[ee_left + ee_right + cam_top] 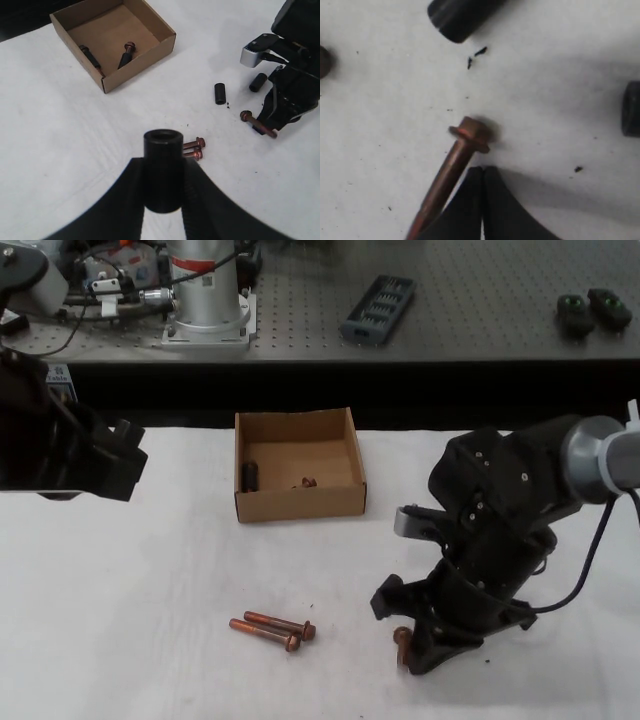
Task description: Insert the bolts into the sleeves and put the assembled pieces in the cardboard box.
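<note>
My left gripper (163, 182) is shut on a black sleeve (163, 167), held upright above the white cloth; in the high view that arm (110, 455) is at the far left. My right gripper (482, 172) is low over the cloth (415, 648) with its fingers pressed together. A copper bolt (454, 167) lies along the outside of one finger, head outward (402, 638). Two more bolts (272, 627) lie side by side on the cloth. Two loose sleeves (220, 93) (258, 82) lie near the right arm. The cardboard box (300, 502) holds two bolt-and-sleeve pieces (126, 54) (90, 55).
The white cloth (150, 640) covers the bench, with free room at the front left. Behind it a dark perforated table (480, 310) carries a metal post, a black tray (378, 306) and small dark parts. Black crumbs (475, 56) dot the cloth near the bolt.
</note>
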{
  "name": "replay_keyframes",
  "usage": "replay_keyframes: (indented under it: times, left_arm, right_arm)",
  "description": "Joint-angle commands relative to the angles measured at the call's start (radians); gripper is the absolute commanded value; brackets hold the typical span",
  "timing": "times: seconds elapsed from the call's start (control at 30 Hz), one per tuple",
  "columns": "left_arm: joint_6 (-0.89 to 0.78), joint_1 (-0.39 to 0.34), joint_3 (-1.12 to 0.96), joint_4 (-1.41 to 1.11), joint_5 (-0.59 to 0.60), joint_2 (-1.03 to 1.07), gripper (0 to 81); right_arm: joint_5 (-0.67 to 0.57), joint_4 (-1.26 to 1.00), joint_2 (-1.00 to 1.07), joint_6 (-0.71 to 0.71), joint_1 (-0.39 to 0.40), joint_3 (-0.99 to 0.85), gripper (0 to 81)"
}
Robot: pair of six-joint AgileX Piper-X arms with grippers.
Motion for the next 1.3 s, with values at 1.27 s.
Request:
replay_keyframes:
  times: [1.27]
  left_arm:
    - [-0.002,0.002,-0.003,-0.013,-0.123,-0.010,0.6]
  right_arm:
    - [0.181,-0.039,-0.071,0.331,0.174,-0.041,23.2]
